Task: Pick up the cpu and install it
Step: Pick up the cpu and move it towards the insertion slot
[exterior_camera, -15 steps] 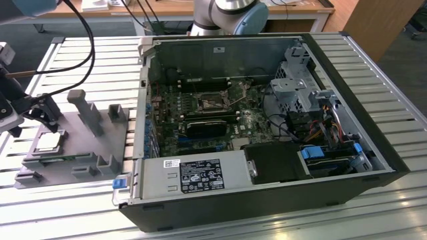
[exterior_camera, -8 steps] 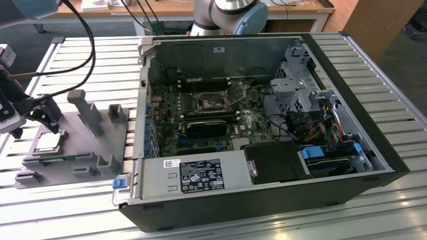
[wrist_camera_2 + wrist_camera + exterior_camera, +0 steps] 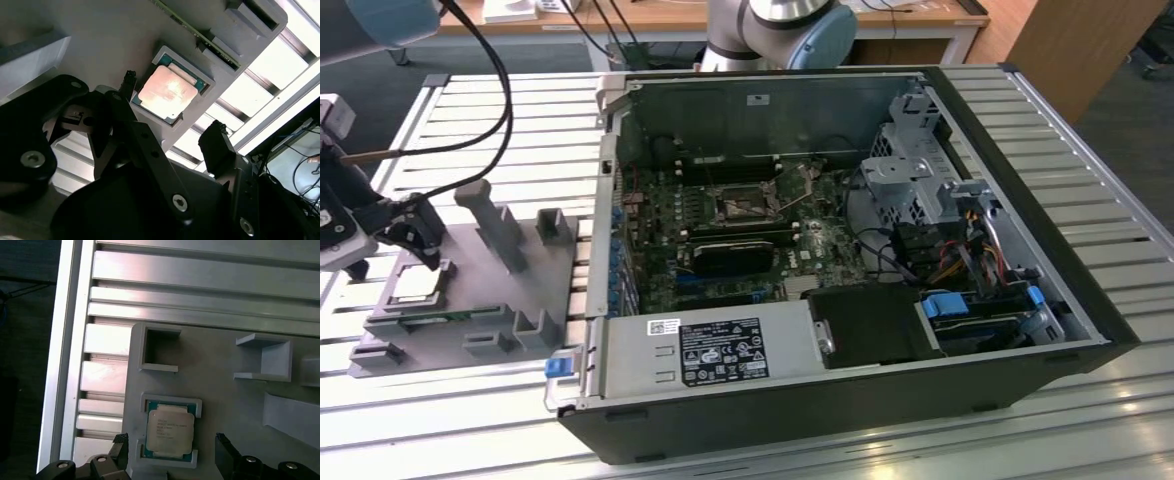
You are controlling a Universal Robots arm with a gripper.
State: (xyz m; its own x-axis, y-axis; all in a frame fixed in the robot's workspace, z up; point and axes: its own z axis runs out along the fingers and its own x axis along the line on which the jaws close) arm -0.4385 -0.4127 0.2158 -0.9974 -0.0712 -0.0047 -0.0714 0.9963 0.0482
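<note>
The cpu (image 3: 416,287) lies flat in a shallow square pocket of the grey plastic tray (image 3: 470,300), at the exterior view's left. Its silvery top shows in both wrist views (image 3: 166,92) (image 3: 169,432). My gripper (image 3: 400,255) hovers just above it, open, with one black finger on each side of the chip (image 3: 172,115) (image 3: 171,450) and not touching it. The black socket (image 3: 744,205) with its metal frame sits on the green motherboard inside the open computer case (image 3: 1067,300).
Upright posts (image 3: 494,225) rise from the tray beside my gripper. The case walls, a drive cage (image 3: 921,170), loose cables (image 3: 974,235) and the power supply (image 3: 707,350) surround the motherboard. The ribbed metal table (image 3: 480,420) ends close to the tray's left side.
</note>
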